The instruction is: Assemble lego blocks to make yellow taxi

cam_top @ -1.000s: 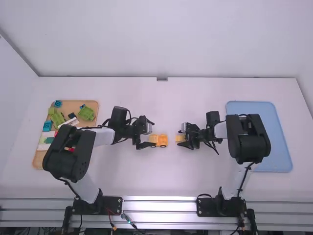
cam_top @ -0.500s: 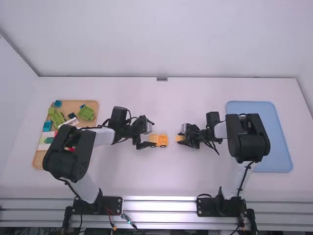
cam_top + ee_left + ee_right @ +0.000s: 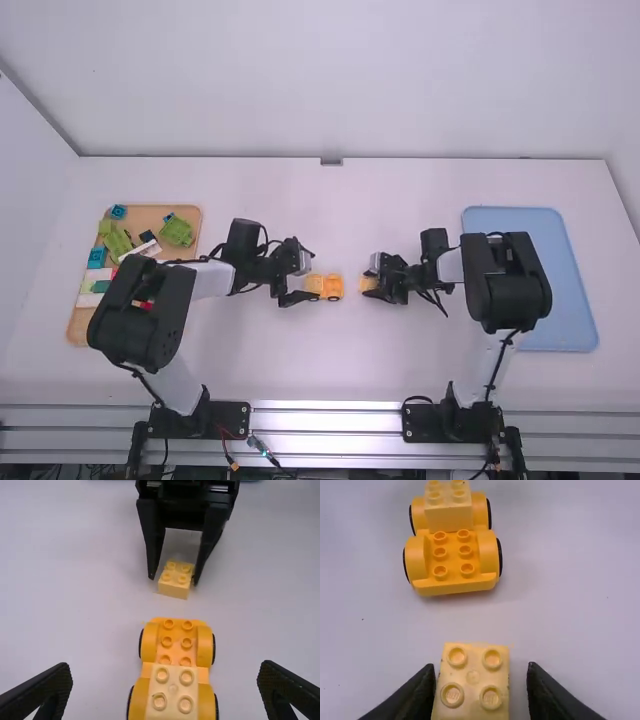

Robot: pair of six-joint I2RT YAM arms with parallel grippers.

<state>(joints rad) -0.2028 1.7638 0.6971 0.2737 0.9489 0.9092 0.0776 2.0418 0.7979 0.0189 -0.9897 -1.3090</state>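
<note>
Yellow car base (image 3: pixel 452 585): upright on its wheels near the middle of the surface (image 3: pixel 330 360), about midway between the left and right edges; studs bare on the half towards the right edge.
Fitted block (image 3: pixel 448 517): pale yellow, seated on the base's half towards the left edge.
Loose block (image 3: pixel 473 677): pale yellow, studs up, just beside the base on its right-edge side, a narrow gap between them.
Right claw (image 3: pixel 480 669): released, fingers low around the loose block; a gap shows at one finger, the other is very near, and contact there I can't tell.
Left claw (image 3: pixel 165 667): released, fingers spread wide on either side of the base.
Tan tray (image 3: pixel 150 215): by the left edge, holding green blocks (image 3: pixel 176 231) and others.
Blue tray (image 3: pixel 575 310): by the right edge.
Block handling: likely light, stiff and hard to damage, but smooth; best taken by two opposite flat sides, low down, leaving the studs clear and the underside free to press on.
Base handling: probably light too, and apt to roll on its wheels, so steady it by its sides before pushing down.
Step in hand: seemingly gripping the loose block squarely, then setting it onto the bare studs; a crooked grip could spoil the fit.
</note>
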